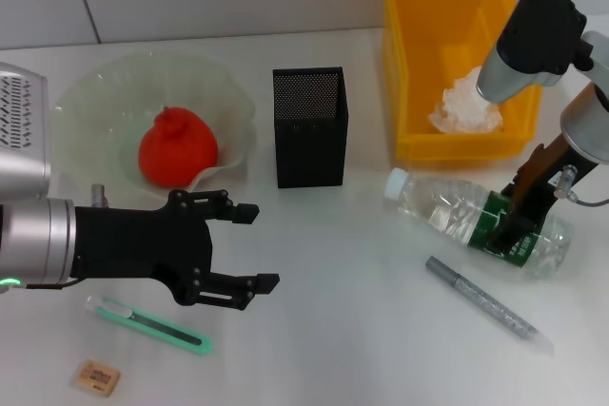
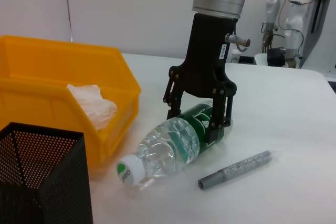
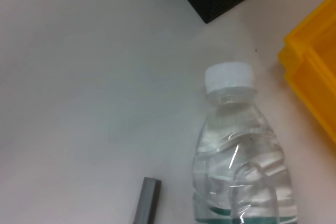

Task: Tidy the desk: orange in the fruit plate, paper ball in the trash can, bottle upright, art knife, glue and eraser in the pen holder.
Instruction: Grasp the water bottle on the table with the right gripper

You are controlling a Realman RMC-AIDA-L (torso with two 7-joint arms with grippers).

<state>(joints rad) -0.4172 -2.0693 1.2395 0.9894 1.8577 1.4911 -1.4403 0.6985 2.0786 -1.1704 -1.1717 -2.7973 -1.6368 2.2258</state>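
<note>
Lighting, as seen from my three cameras:

- Overall: bright and even; diffuse light from overhead.
- Table point(image 1: 333, 330): white and pale throughout, lit without dark corners.
- Shadows: soft and faint. A weak grey patch lies under my left gripper point(image 1: 266, 246); a thin one runs beside the silver pen point(image 1: 485, 306); a short one sits at the foot of the pen holder point(image 1: 309, 130).
- Glare: small white highlights on the bottle point(image 1: 457, 211), repeated in both wrist views; a mild sheen along the fruit plate point(image 1: 238, 102) rim.
- Trash can point(image 1: 419, 64): inner walls glow evenly, the floor slightly darker.
- Right gripper point(image 1: 509, 230): matte black, little surface detail.
</note>
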